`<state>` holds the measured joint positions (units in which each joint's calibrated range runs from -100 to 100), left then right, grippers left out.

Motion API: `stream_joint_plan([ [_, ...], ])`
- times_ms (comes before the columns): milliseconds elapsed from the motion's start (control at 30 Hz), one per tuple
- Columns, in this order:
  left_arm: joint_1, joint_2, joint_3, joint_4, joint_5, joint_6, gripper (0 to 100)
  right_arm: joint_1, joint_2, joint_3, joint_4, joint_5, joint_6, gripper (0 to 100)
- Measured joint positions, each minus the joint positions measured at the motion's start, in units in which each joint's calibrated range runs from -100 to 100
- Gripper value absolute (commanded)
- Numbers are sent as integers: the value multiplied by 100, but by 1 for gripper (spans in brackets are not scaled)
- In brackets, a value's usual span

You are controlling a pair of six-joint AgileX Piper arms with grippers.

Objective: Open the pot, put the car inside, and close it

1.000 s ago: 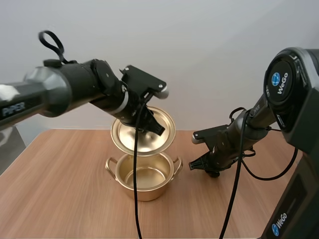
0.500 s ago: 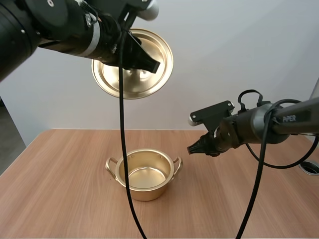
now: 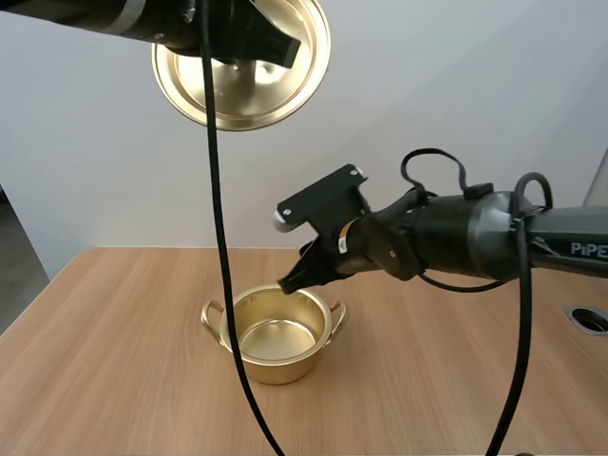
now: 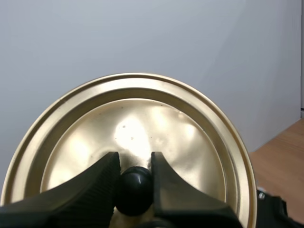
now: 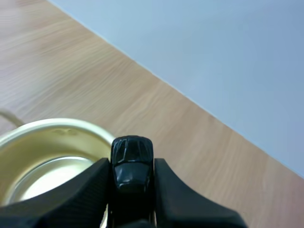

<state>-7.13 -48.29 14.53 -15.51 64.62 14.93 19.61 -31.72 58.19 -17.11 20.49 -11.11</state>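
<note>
Fingers [image 4: 95, 185] of the left gripper [image 4: 134, 164] stand slightly apart, closed only as far as the round black knob [image 4: 134, 190] of the lid [image 4: 142, 118], which they pinch between their ribbed inner faces. The gold lid hangs high over the counter [image 3: 114, 361], steeply tilted, with its knob side turned toward the gripper. It is well apart from the pot [image 3: 275, 356] below it.

The right gripper [image 5: 130, 171] has its fingers parted by the width of a small black car [image 5: 132, 149]. They clamp the car by its sides, and one end pokes out past the tips. In the high view this arm reaches in from the right and slants down, so the tips sit at the back rim of the pot, on the side nearer that arm. From the right wrist, the free end of the car lies at the curved gold rim, with the pot's shiny bottom showing just beside it. The car seems to be above the rim rather than touching it, but the angle does not settle that.

The pot stands upright and uncovered on the wooden counter, with a small handle on each side.
</note>
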Motion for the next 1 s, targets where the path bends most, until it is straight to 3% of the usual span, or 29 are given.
stream_joint_plan([
  [167, 258, 0, -185, -518, -35, 118, 0, 355, 417, 0, 16, -154, -193, 0],
  [300, 310, 12, -185, -643, 135, 192, 0, 411, 756, -37, 16, -266, -193, 0],
  [333, 310, 12, -185, -643, 180, 189, 0, 411, 850, -68, 16, -247, -193, 6],
  [367, 310, 12, -185, -643, 205, 189, 0, 411, 935, -70, 16, -243, -193, 18],
  [467, 310, 12, -185, -643, 318, 189, 0, 411, 1064, -83, 16, -225, -193, 76],
  [500, 310, 12, -185, -643, 314, 189, 0, 411, 1064, -83, 16, -225, -193, 86],
  [533, 310, 12, -185, -643, 322, 189, 0, 411, 1064, -83, 16, -225, -193, 85],
  [767, 329, 12, -185, -643, 582, 189, 0, 202, 946, -83, -36, -22, -107, 36],
  [900, 329, 64, -185, -643, 890, 109, 0, -149, 569, -83, -36, -22, 111, 0],
  [1000, 329, 169, -185, -643, 1205, 113, 0, -412, 240, -83, -36, -9, 188, 0],
])
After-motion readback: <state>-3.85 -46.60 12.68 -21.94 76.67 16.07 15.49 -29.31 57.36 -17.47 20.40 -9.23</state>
